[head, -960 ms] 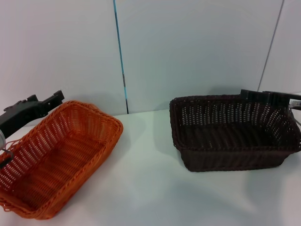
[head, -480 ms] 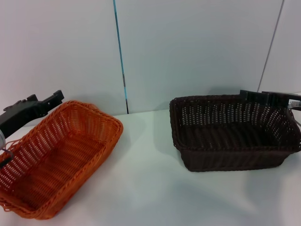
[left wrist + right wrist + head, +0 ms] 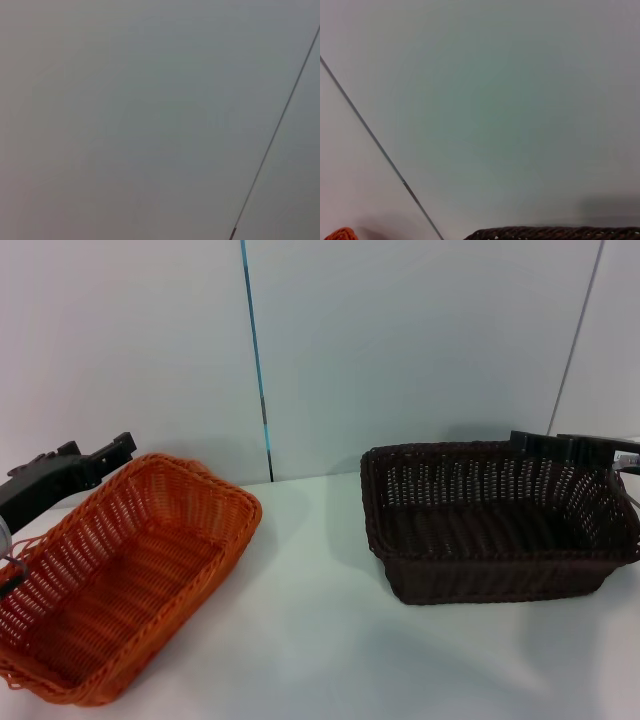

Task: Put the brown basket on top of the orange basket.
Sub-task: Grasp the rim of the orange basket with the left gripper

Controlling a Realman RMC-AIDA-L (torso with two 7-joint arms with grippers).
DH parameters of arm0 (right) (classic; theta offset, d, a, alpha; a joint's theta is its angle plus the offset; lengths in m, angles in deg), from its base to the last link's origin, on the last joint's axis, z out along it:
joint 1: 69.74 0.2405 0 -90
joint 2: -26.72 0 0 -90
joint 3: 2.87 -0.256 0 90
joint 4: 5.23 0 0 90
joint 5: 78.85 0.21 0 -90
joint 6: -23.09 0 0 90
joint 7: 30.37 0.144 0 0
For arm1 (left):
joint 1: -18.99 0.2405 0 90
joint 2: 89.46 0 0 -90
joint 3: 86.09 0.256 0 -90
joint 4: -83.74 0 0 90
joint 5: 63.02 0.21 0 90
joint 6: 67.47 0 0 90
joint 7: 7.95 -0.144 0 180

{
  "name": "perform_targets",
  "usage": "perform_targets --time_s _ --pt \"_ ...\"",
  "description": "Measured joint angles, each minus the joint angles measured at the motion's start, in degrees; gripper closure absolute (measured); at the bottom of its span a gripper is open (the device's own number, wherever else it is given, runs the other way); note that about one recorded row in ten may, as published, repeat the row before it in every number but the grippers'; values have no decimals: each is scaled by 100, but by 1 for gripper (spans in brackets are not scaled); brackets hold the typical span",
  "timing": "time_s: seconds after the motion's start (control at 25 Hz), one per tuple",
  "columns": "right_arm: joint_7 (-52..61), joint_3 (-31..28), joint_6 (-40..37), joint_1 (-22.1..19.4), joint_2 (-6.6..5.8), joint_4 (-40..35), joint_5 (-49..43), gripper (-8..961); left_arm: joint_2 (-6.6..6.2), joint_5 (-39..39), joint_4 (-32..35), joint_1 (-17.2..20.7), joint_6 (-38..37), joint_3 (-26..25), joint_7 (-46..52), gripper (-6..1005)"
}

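Brown basket waiting on the right, not yet lifted

The brown basket (image 3: 497, 522) is sitting upright on the white table (image 3: 320, 640), well apart from the orange basket (image 3: 120, 575) on the left. The right gripper (image 3: 570, 448) is sitting at its far right rim; I cannot tell whether its fingers are apart or clamped on the weave. The left gripper (image 3: 65, 475) is resting behind the orange basket's far corner, fingers likewise unclear. A sound lift likely needs a firm rim hold, level carry, and aligned lowering.
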Motion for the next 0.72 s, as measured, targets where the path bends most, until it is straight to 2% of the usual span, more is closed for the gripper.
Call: perform_targets --time_s 0.72 --pt "30 45 -141 24 18 -51 17 109 61 -14 -22 20 -9 -80 -135 129"
